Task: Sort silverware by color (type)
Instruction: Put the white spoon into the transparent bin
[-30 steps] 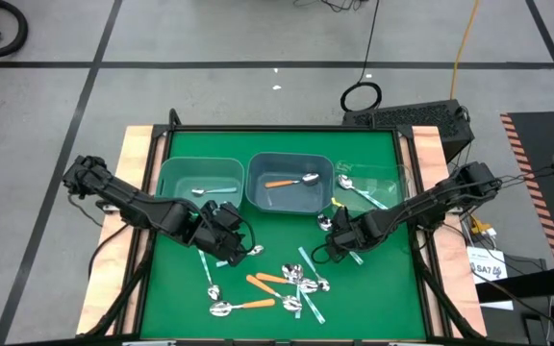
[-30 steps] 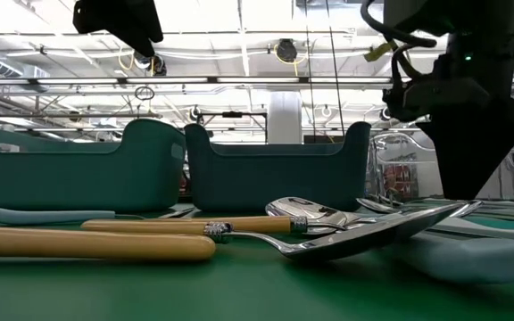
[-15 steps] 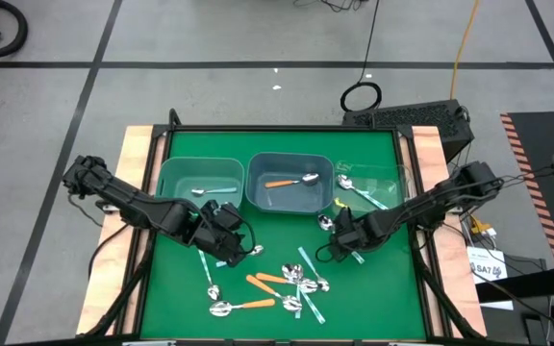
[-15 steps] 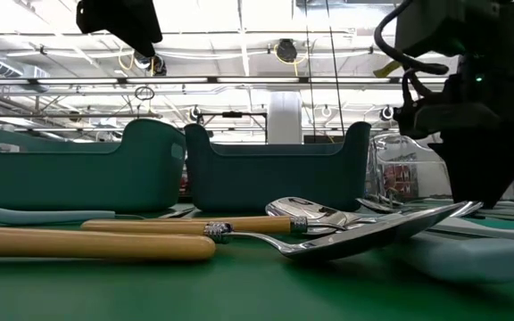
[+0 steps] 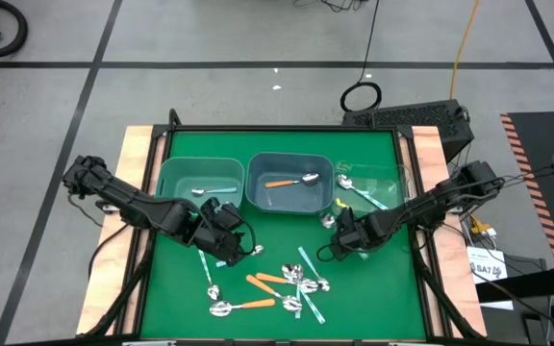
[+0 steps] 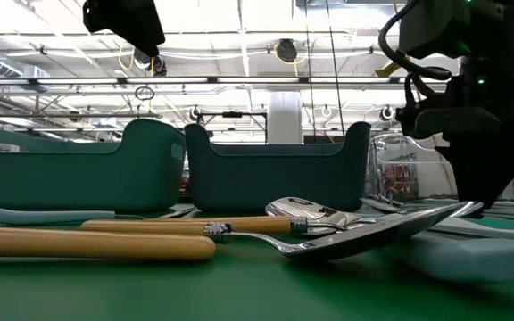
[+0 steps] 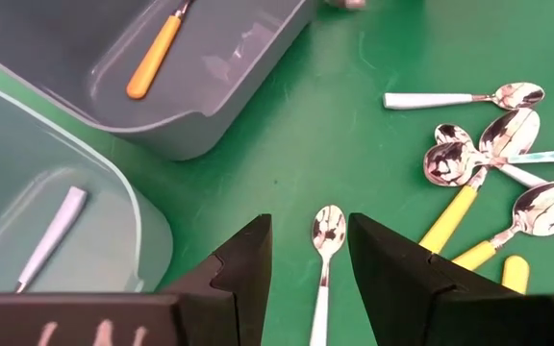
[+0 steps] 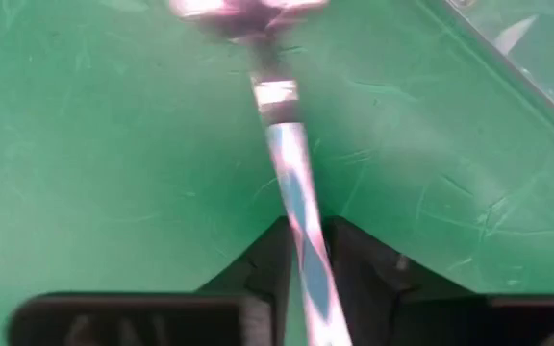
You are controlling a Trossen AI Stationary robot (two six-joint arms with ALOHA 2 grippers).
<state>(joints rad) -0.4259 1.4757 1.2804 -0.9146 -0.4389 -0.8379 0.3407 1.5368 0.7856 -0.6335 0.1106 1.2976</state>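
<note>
My right gripper is low over the green mat, right of centre, shut on a spoon with a teal-patterned handle whose shiny bowl points away from the fingers. My left gripper hangs open above the mat. A light-handled spoon lies on the mat below the gap between its fingers, untouched. A heap of spoons with orange, light and teal handles lies on the mat toward the near edge. My right gripper pinches the spoon's teal-patterned handle between its two fingers, partway along its length. The handle runs out forward between the fingers, toward the bowl. Whether the spoon is off the mat, I cannot tell.
Three bins stand in a row at the far side: a teal-green one with a light-handled spoon, a blue-grey one with an orange-handled spoon, and a clear one with a teal-handled spoon. Wooden rails edge the mat at left and right.
My right gripper has shifted a little toward the table's right edge, staying low over the mat.
</note>
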